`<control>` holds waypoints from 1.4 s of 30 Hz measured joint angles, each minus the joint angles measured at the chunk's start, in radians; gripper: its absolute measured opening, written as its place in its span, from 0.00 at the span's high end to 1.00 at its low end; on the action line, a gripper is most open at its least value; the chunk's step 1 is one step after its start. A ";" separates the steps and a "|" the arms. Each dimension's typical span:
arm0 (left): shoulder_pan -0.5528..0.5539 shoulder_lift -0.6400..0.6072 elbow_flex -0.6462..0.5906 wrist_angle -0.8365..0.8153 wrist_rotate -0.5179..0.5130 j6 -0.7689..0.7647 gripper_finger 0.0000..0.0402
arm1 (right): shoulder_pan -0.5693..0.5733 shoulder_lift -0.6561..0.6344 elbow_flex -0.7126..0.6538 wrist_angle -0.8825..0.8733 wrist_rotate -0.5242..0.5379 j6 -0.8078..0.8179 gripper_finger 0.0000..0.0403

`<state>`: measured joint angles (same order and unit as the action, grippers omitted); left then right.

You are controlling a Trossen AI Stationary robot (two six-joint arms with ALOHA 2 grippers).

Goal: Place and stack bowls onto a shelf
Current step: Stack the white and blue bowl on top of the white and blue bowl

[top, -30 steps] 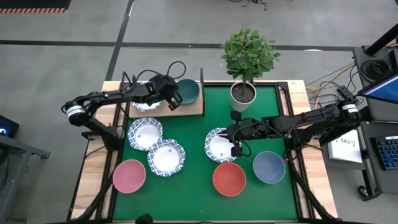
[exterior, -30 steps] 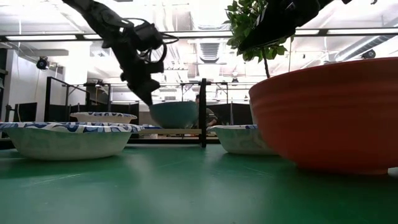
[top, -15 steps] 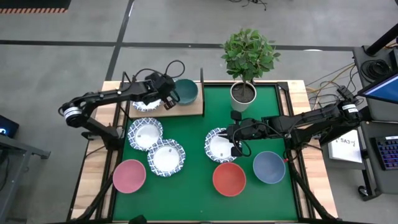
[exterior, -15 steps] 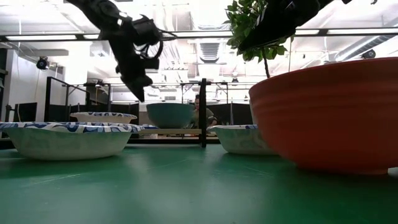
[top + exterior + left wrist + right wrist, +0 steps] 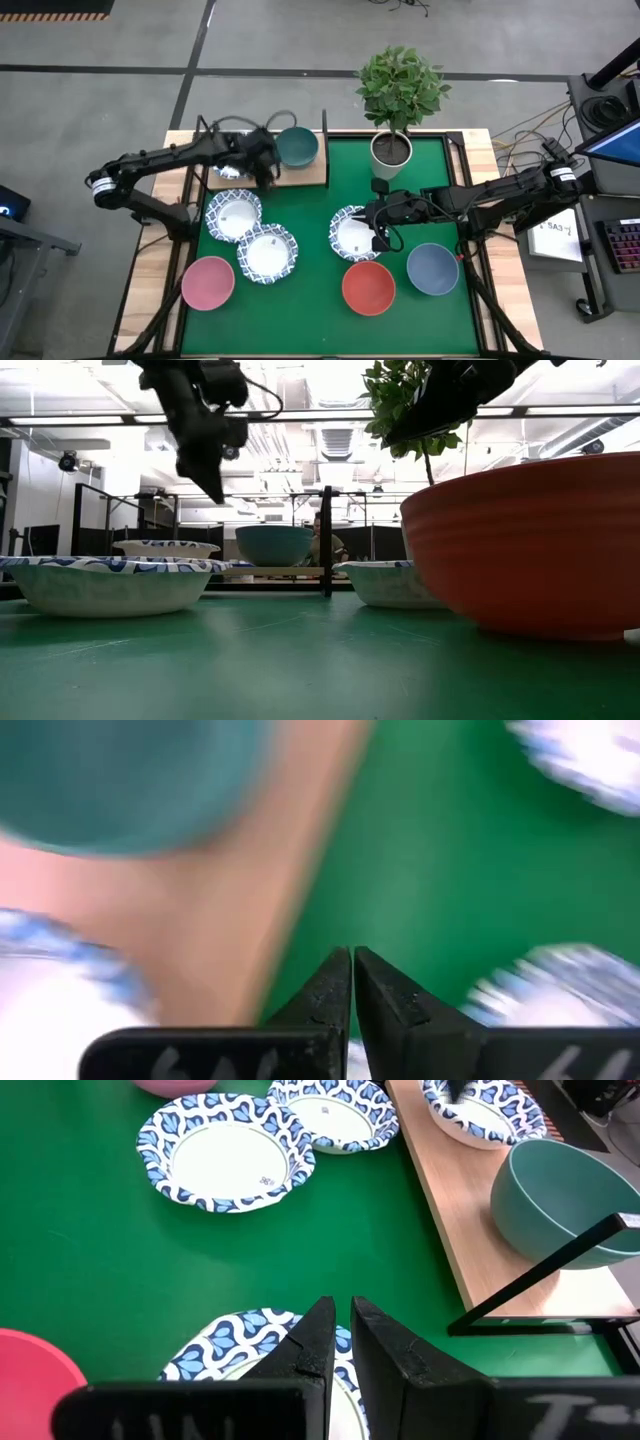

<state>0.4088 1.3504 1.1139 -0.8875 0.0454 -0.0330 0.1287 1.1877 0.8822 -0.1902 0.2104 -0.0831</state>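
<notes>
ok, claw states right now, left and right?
Left claw: closed, empty, above the shelf edge.
Right claw: closed or nearly, over a patterned bowl; a grip can't be told.

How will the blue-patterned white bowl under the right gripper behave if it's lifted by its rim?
The blue-patterned white bowl looks thin with a scalloped rim, so probably light and somewhat flexible. Gripped at one edge by the right gripper, it may tilt or sag.

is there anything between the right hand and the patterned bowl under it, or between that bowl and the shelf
Nothing shows between the right hand and the patterned bowl; it hovers at the bowl's rim. Toward the shelf lies bare mat. The green bowl and another patterned bowl already sit there.
</notes>
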 joint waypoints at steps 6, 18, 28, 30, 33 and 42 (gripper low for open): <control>-0.249 -0.085 -0.053 -0.038 0.025 -0.122 1.00 | -0.001 0.000 0.000 -0.001 0.000 -0.012 0.93; -0.480 -0.023 -0.078 -0.036 -0.053 -0.212 0.85 | 0.000 0.000 0.000 0.001 -0.001 -0.015 0.93; -0.472 0.099 -0.154 0.091 -0.176 -0.054 0.58 | 0.000 0.000 0.000 -0.016 -0.005 0.017 0.93; -0.472 0.127 -0.159 0.105 -0.176 -0.050 0.58 | 0.000 0.000 0.000 -0.016 -0.005 0.017 0.93; -0.471 0.173 -0.168 0.108 -0.176 -0.050 0.59 | 0.000 0.000 0.000 -0.016 -0.005 0.016 0.93; -0.471 0.258 -0.167 0.121 -0.173 -0.053 0.76 | 0.000 0.000 0.000 -0.016 -0.004 0.017 0.93</control>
<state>-0.0620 1.6088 0.9466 -0.7666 -0.1280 -0.0864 0.1284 1.1877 0.8822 -0.2062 0.2062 -0.0659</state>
